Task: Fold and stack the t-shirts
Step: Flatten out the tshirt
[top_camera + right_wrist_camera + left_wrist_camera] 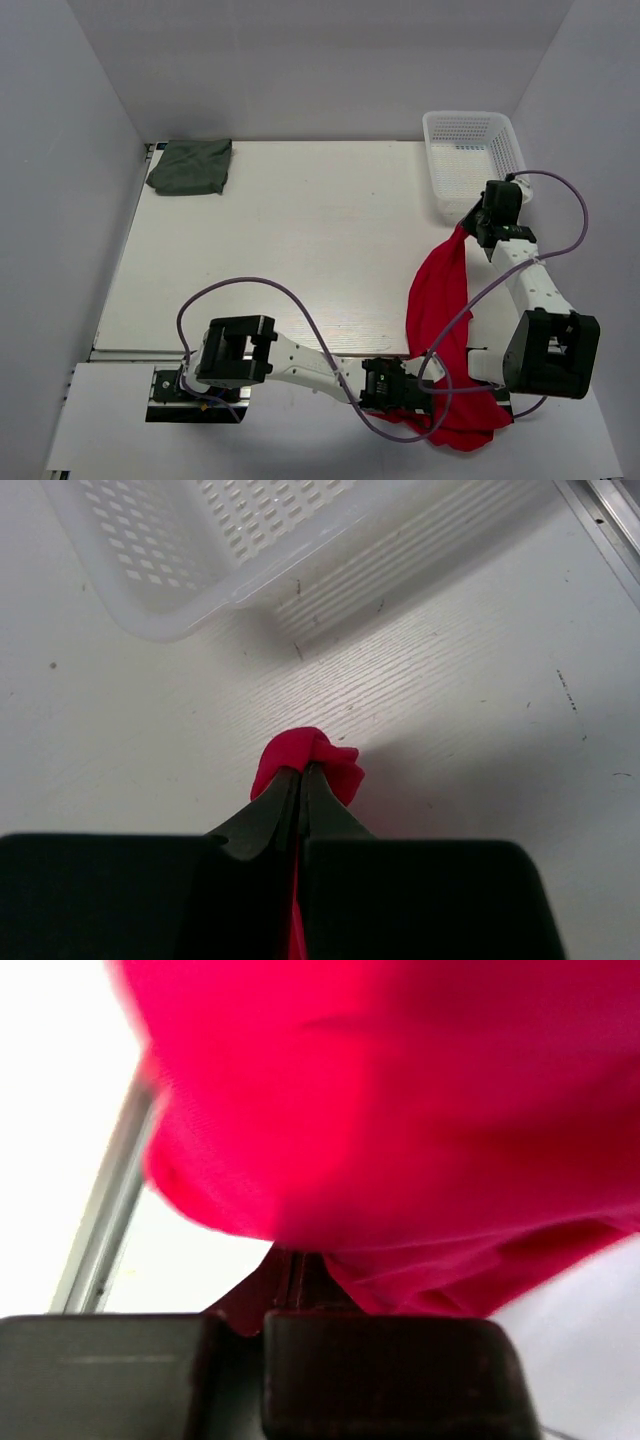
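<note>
The red t-shirt (440, 290) hangs as a long bunched strip on the right of the table, from near the basket down to a heap at the front edge. My right gripper (470, 226) is shut on its upper end, and the right wrist view shows a red tuft (318, 756) pinched at the fingertips (300, 776). My left gripper (405, 386) is shut on the lower part, and red cloth (400, 1110) fills the left wrist view above the closed jaws (295, 1272). The dark grey-green t-shirt (191, 166) lies folded at the far left corner.
A white mesh basket (465, 115) stands at the far right, just beyond my right gripper; its rim shows in the right wrist view (200, 610). The white table (300, 240) is walled on three sides. Purple cables loop over both arms.
</note>
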Controlling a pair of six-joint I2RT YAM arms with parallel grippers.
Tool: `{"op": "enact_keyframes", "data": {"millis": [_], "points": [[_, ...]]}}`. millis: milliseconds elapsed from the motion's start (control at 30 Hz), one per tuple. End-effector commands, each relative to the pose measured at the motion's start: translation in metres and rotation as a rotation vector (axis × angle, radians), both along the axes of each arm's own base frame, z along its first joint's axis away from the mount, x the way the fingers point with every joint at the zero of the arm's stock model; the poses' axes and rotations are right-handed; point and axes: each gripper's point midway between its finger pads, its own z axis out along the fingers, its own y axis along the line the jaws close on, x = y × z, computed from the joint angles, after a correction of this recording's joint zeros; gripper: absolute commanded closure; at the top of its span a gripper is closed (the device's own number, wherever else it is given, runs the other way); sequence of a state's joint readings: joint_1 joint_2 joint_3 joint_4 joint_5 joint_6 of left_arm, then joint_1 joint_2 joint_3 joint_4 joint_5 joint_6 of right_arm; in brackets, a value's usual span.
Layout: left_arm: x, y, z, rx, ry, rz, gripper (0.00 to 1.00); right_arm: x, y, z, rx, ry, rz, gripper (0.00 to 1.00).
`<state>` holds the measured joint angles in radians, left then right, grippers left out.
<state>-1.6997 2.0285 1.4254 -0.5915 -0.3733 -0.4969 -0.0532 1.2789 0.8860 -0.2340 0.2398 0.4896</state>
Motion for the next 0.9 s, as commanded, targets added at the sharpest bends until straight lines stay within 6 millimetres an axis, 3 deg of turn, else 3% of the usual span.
{"op": "enact_keyframes", "data": {"millis": [0, 33, 100, 133, 167, 300, 367, 400, 533, 567, 667, 733, 767, 800, 833, 867], "points": [[0.044, 0.040, 0.006, 0.031, -0.127, 0.225, 1.00, 0.008, 0.009, 0.022, 0.019, -0.094, 0.067, 1.00], [0.049, 0.050, 0.025, 0.015, -0.149, 0.260, 1.00, 0.008, 0.012, 0.024, 0.011, -0.102, 0.091, 1.00], [0.080, 0.068, 0.051, -0.038, -0.260, 0.398, 1.00, 0.009, 0.016, 0.037, 0.004, -0.147, 0.129, 1.00], [0.094, 0.086, 0.063, -0.013, -0.310, 0.447, 1.00, 0.010, 0.017, 0.042, 0.003, -0.162, 0.138, 1.00], [0.109, 0.095, 0.089, -0.066, -0.369, 0.504, 1.00, 0.010, 0.018, 0.049, -0.019, -0.182, 0.160, 1.00], [0.147, 0.124, 0.156, -0.214, -0.462, 0.663, 1.00, 0.008, 0.030, 0.080, -0.027, -0.274, 0.246, 1.00], [0.162, 0.139, 0.183, -0.266, -0.526, 0.713, 1.00, 0.005, 0.033, 0.102, -0.048, -0.333, 0.278, 1.00], [0.173, 0.153, 0.207, -0.324, -0.562, 0.759, 1.00, 0.004, 0.042, 0.116, -0.048, -0.375, 0.329, 1.00], [0.199, 0.189, 0.262, -0.405, -0.687, 0.843, 1.00, -0.001, 0.045, 0.149, -0.075, -0.457, 0.359, 1.00], [0.204, 0.188, 0.278, -0.453, -0.696, 0.868, 1.00, -0.001, 0.047, 0.171, -0.084, -0.504, 0.366, 1.00], [0.220, 0.202, 0.326, -0.485, -0.799, 0.903, 1.00, -0.004, 0.044, 0.208, -0.120, -0.572, 0.364, 1.00], [0.229, 0.224, 0.354, -0.403, -0.920, 0.921, 1.00, -0.006, 0.042, 0.224, -0.141, -0.600, 0.354, 1.00], [0.232, 0.230, 0.366, -0.400, -0.942, 0.931, 1.00, -0.009, 0.037, 0.243, -0.163, -0.629, 0.331, 1.00], [0.234, 0.235, 0.387, -0.526, -0.924, 0.998, 1.00, -0.010, 0.035, 0.251, -0.179, -0.644, 0.325, 1.00], [0.236, 0.251, 0.398, -0.439, -0.978, 0.966, 1.00, -0.013, 0.034, 0.263, -0.188, -0.668, 0.316, 1.00], [0.235, 0.256, 0.408, -0.476, -0.981, 0.963, 1.00, -0.016, 0.024, 0.273, -0.216, -0.684, 0.264, 1.00]]}}
